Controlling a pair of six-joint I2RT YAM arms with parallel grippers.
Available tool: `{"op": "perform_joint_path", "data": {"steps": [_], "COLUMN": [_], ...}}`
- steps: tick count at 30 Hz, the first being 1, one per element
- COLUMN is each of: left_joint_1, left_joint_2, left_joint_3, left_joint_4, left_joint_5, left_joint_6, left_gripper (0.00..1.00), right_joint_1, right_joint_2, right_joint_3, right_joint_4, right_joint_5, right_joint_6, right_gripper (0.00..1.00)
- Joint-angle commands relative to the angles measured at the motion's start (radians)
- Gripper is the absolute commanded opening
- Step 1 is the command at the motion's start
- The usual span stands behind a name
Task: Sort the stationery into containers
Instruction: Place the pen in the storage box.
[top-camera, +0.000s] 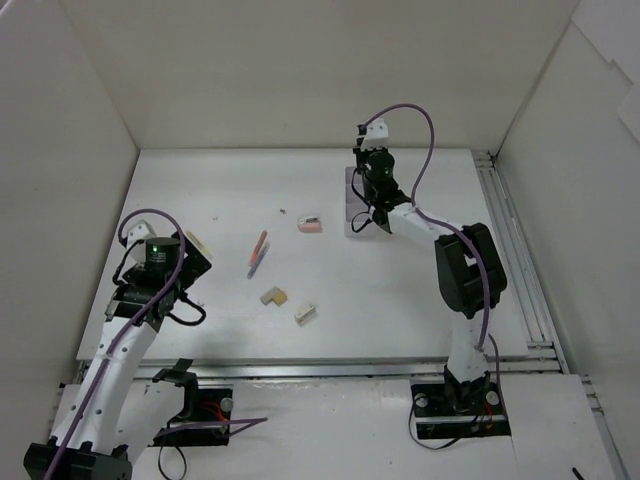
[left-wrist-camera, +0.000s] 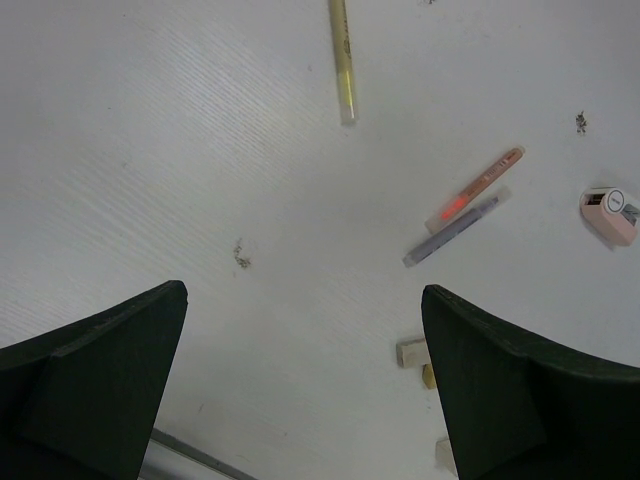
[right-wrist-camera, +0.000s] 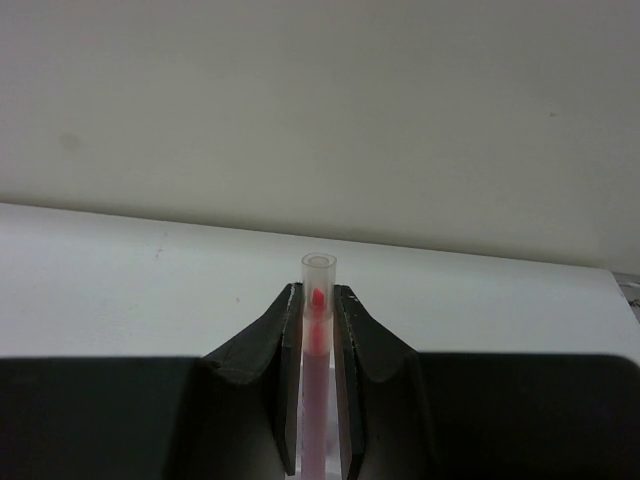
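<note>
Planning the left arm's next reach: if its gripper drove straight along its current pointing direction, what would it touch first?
Probably bare table: the open left gripper aims at a spot short of the yellow pen and the orange pen.

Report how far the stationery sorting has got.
Done: nothing I can confirm; the box is mostly hidden behind the right arm. In hand: the right gripper is shut on a red-tipped pen by the box. Left: orange pen, purple pen, yellow pen, pink pencil sharpener, tan block and cream block lie on the table; the left gripper hangs open above it.
</note>
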Motion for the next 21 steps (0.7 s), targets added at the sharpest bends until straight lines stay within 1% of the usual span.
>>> {"op": "perform_joint_path", "data": {"steps": [1,8,15,19,20,21], "left_joint_1": [0.019,0.037,0.055,0.077,0.077,0.089], "left_joint_2": [0.014,0.034,0.081,0.109,0.123,0.133], "left_joint_3": [0.057,0.054,0.067,0.069,0.069,0.066], "left_joint_4": [0.023,0.038,0.060,0.104,0.112,0.121], "left_joint_5": [0.002,0.002,0.009,0.028,0.035,0.037], "left_joint_6": [0.004,0.004,0.017,0.032,0.036,0.041], "left_gripper": [1.00,1.00,1.00,1.00,1.00,1.00], "right_joint_1": [-0.021,-0.044,-0.044,-0.044,-0.043,-0.038], "right_joint_2": [0.014,0.063,0.029,0.024,0.023,0.017], "right_joint_3": [0.083,0.103,-0.018,-0.050,-0.054,-0.066], "right_joint_4": [0.187,0.233,0.274,0.282,0.282,0.282], "right_joint_5": [-0.016,-0.028,-0.036,-0.028,-0.028,-0.027], "right_joint_6": [0.016,0.072,0.140,0.151,0.152,0.152], "right_gripper": [0.00,0.00,0.00,0.00,0.01,0.05]}}
